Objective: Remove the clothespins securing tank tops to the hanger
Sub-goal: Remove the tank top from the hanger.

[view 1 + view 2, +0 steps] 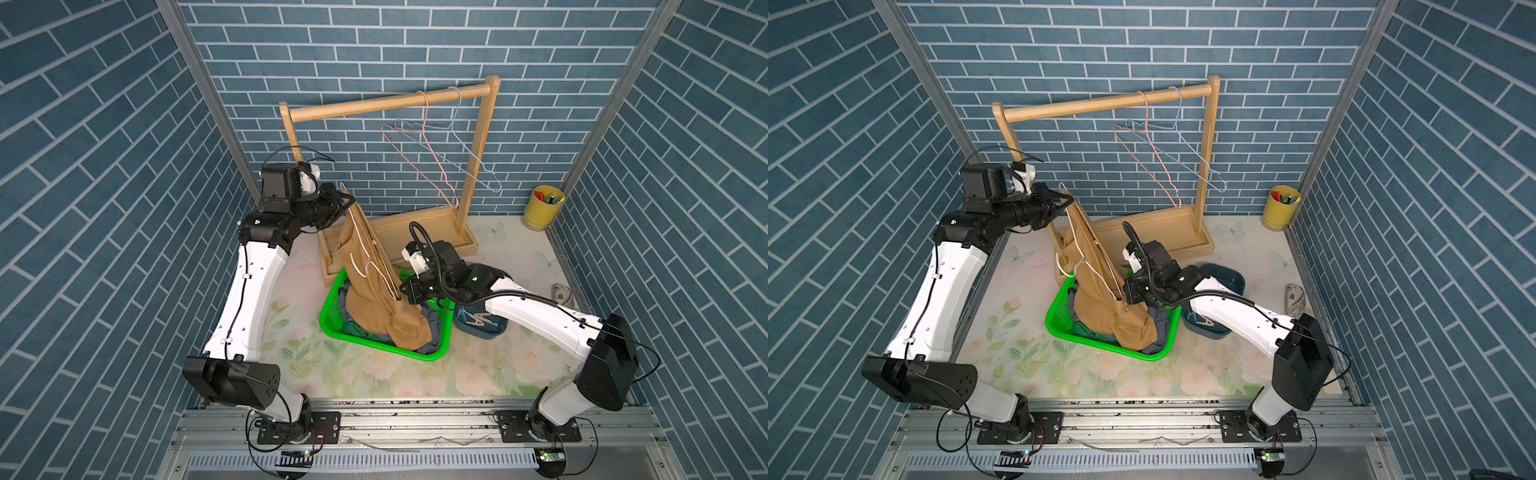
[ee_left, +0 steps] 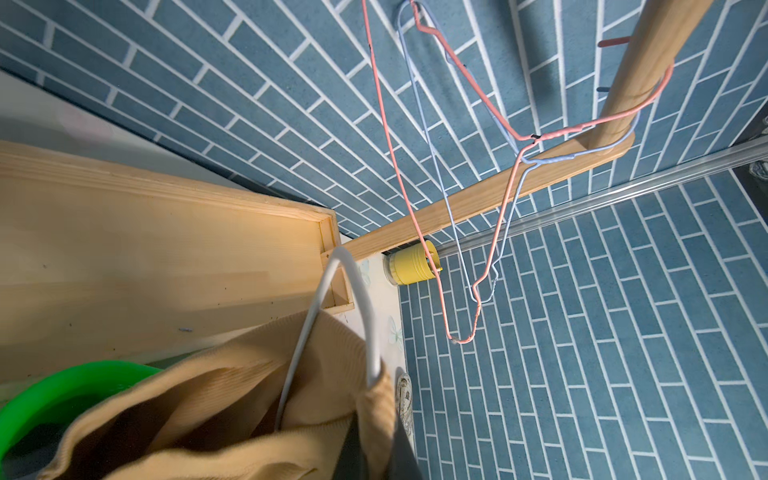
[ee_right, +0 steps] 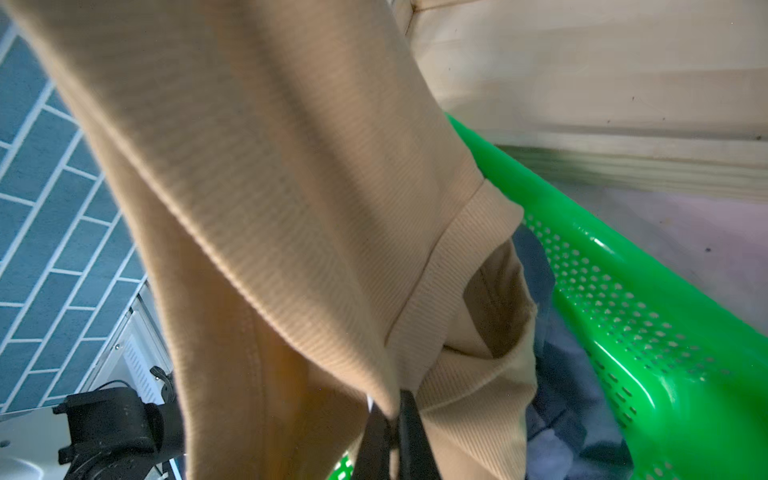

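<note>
Leftmost, the left gripper [image 1: 347, 202] is raised and clamped shut on the upper end of the white hanger [image 1: 360, 245], away from its hook, with tan cloth bunched at the grip. From there the hanger slants down to the right, carrying the tan top [image 1: 374, 291]. The top's lower half slumps into the green basket [image 1: 328, 320], over a grey-blue top [image 1: 432, 345] and a green top [image 1: 1090, 328] already lying there.

At the hanger's low end sits the right gripper [image 1: 402, 296]. The right wrist view shows its black fingers [image 3: 376, 436] pressed together right at the tan top's hem. Whether they pinch cloth, wire or a pin between them cannot be told.

Just right of the basket, partly under the right arm, stands a blue bin [image 1: 498, 328] holding tan clothespins [image 1: 478, 320].

Behind everything is the wooden rack [image 1: 390, 102], with a bare pink hanger [image 2: 559, 132] and a bare blue hanger [image 2: 552, 159] hooked on its bar. At the far right corner stands a yellow cup [image 1: 542, 210].
</note>
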Tool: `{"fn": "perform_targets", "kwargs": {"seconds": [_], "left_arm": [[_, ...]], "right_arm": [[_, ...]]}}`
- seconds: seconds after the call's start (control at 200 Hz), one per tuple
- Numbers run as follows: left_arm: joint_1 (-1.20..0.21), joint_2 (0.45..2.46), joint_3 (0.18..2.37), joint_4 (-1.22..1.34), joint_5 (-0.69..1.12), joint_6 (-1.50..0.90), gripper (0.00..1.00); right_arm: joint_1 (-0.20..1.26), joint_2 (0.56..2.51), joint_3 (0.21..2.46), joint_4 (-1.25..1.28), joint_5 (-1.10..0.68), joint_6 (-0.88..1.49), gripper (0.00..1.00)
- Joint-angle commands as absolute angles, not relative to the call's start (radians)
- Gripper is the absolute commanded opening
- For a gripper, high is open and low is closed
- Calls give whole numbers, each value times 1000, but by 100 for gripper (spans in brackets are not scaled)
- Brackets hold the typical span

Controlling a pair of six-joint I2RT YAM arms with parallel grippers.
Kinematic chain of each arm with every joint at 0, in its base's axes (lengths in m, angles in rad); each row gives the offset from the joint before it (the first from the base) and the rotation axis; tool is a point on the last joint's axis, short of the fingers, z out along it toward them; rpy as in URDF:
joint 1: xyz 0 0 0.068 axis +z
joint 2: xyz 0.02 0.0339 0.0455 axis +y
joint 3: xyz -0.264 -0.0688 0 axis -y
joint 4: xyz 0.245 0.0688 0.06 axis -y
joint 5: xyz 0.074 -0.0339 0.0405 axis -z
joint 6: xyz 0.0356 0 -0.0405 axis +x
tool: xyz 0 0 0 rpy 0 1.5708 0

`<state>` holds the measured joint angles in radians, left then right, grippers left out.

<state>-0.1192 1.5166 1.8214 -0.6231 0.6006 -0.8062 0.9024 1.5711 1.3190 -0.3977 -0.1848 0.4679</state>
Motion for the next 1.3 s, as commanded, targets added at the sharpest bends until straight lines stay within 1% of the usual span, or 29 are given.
{"fn": "perform_targets", "kwargs": {"seconds": [0.0, 0.235, 0.3, 0.48, 0.535, 0.63, 0.71, 0.82, 0.88, 1.035, 1.105, 1.125, 1.145, 1.235, 1.295], "left_arm": [[-122, 1506, 1856, -572, 561, -763, 0], [-123, 1513, 1877, -512, 554, -805, 0], [-122, 1525, 1891, -509, 566, -818, 0], [-117, 1553, 1917, -509, 619, -865, 0], [-113, 1566, 1949, -548, 629, -867, 0], [-102, 1604, 2048, -704, 640, -852, 0], [-94, 1616, 2078, -768, 672, -863, 0], [-85, 1597, 2019, -741, 733, -925, 0], [-81, 1590, 1995, -742, 762, -936, 0], [-81, 1577, 1940, -775, 837, -928, 0], [-81, 1566, 1899, -807, 841, -895, 0], [-81, 1565, 1887, -823, 832, -883, 0], [-81, 1562, 1872, -835, 829, -871, 0], [-81, 1544, 1785, -825, 830, -859, 0], [-81, 1532, 1720, -800, 837, -866, 0]], "right_arm": [[934, 1526, 1277, -394, -165, 498, 0], [988, 1486, 1155, -306, -94, 496, 0], [1017, 1471, 1111, -275, -24, 488, 0], [1028, 1436, 962, -124, 33, 478, 0], [1027, 1432, 937, -102, 48, 466, 0], [1022, 1428, 905, -47, 58, 448, 0], [1017, 1428, 870, 37, 58, 428, 0], [1013, 1435, 784, 251, 34, 390, 0], [1000, 1451, 761, 322, 13, 377, 0], [952, 1518, 837, 252, -41, 354, 0], [928, 1547, 891, 176, -61, 356, 0], [927, 1554, 907, 152, -60, 354, 3], [926, 1556, 920, 129, -58, 352, 9], [927, 1540, 960, 12, -51, 346, 37], [932, 1497, 960, -55, -46, 347, 49]]}}
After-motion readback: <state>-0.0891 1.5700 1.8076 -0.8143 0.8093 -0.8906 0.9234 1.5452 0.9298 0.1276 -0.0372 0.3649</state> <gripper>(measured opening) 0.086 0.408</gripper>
